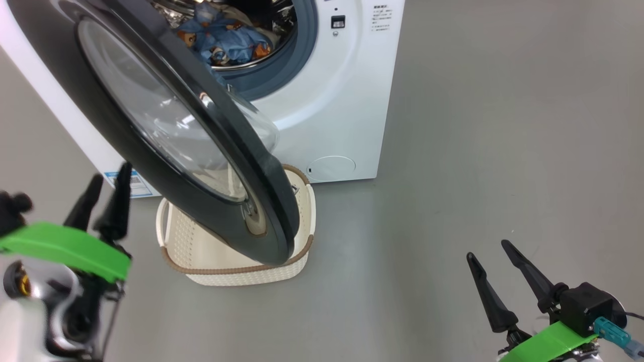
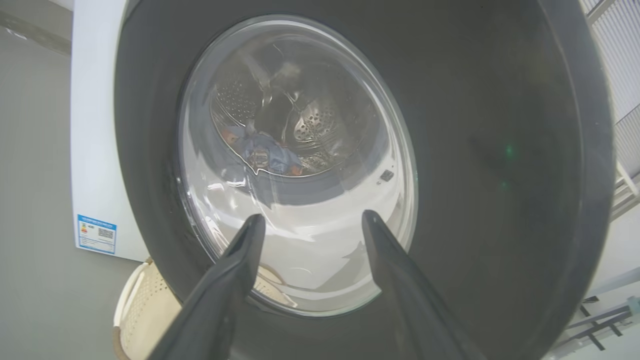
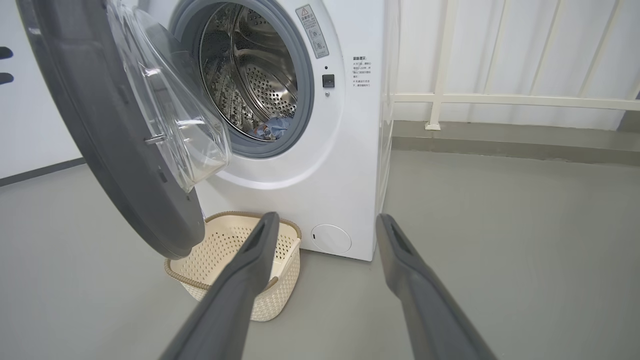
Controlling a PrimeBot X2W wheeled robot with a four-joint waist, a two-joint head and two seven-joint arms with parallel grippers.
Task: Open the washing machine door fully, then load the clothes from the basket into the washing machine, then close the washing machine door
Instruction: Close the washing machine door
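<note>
The washer [image 1: 332, 100] stands on the grey floor [image 1: 478, 151] with its door [image 1: 151, 115] swung out partway on the hinge at the robot's left. The black rim and bulging glass bowl lean out over the basket [image 1: 241, 274]. The basket sits on the floor right up against the washer's front, just left of the round cover [image 1: 331, 167], with its perforated cream walls and brown rim showing below the door's lower edge.

The clothes [image 1: 226, 37], blue fabric with orange-brown prints, lie heaped in the bottom of the steel drum [image 3: 255, 75], inside the blue-grey gasket [image 1: 302, 50]. From the left wrist they show again through the door's glass.

The left hand [image 1: 111, 171] is up at the outer face of the door. Its two dark fingers are spread apart, pinching nothing, and point at the lower part of the glass. They are very near the rim, but I cannot tell whether they touch it. A blue label [image 1: 132, 182] on the washer's front is just behind them.

The right hand [image 1: 487, 249] hangs low over bare floor, well apart from the washer and basket, with its fingers spread wide and nothing between them. A white railing [image 3: 500, 100] runs along the wall to the right of the washer.
</note>
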